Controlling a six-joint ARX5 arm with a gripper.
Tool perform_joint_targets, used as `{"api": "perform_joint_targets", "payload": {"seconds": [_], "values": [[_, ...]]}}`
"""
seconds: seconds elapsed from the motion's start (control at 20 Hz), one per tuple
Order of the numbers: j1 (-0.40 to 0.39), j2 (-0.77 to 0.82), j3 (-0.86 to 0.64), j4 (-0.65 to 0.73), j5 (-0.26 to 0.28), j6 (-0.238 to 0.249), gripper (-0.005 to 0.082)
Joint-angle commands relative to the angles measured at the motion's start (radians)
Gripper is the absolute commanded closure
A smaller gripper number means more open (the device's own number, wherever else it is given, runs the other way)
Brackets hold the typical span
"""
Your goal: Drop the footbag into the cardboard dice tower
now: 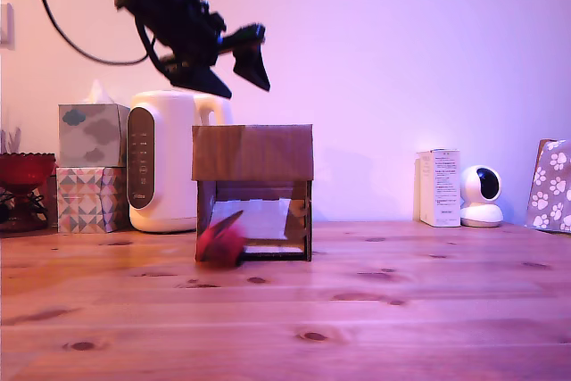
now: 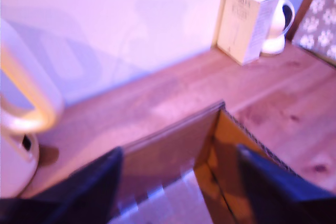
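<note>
Knotty wooden table (image 1: 375, 310) against plain wall (image 1: 401, 51), violet-tinted light.

A knotty wooden table (image 1: 375, 310) carries the cardboard dice tower (image 1: 253, 192), the red and dark footbag (image 1: 221, 243) at its front opening, a white kettle (image 1: 165, 160), stacked tissue boxes (image 1: 91, 167), a red bowl (image 1: 24, 169), a white box (image 1: 439, 187) and a small camera (image 1: 483, 195).

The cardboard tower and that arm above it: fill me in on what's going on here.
The gripper hangs open and empty above the cardboard dice tower; the wrist view looks down into its open top between the spread fingers. The footbag, blurred red, is at the tower's lower front opening, at its corner on the exterior view's left, on the wooden table. It seems already dropped through. A white kettle stands behind the tower.
</note>
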Motion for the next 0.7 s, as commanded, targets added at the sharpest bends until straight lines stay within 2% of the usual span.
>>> {"api": "perform_joint_targets", "payload": {"seconds": [0.0,0.05,0.1,0.15,0.45,0.65], "values": [[0.001,-0.016,-0.010,-0.053,0.016,0.005,0.0642],[0.001,-0.026,-0.010,-0.081,0.032,0.005,0.0813],[0.001,-0.038,-0.010,-0.107,0.050,0.006,0.0768],[0.001,-0.053,-0.010,-0.140,0.060,0.006,0.0795],[0.001,-0.103,-0.015,-0.234,0.116,0.016,0.0793],[0.001,-0.103,-0.039,-0.237,0.154,0.016,0.0793]]}}
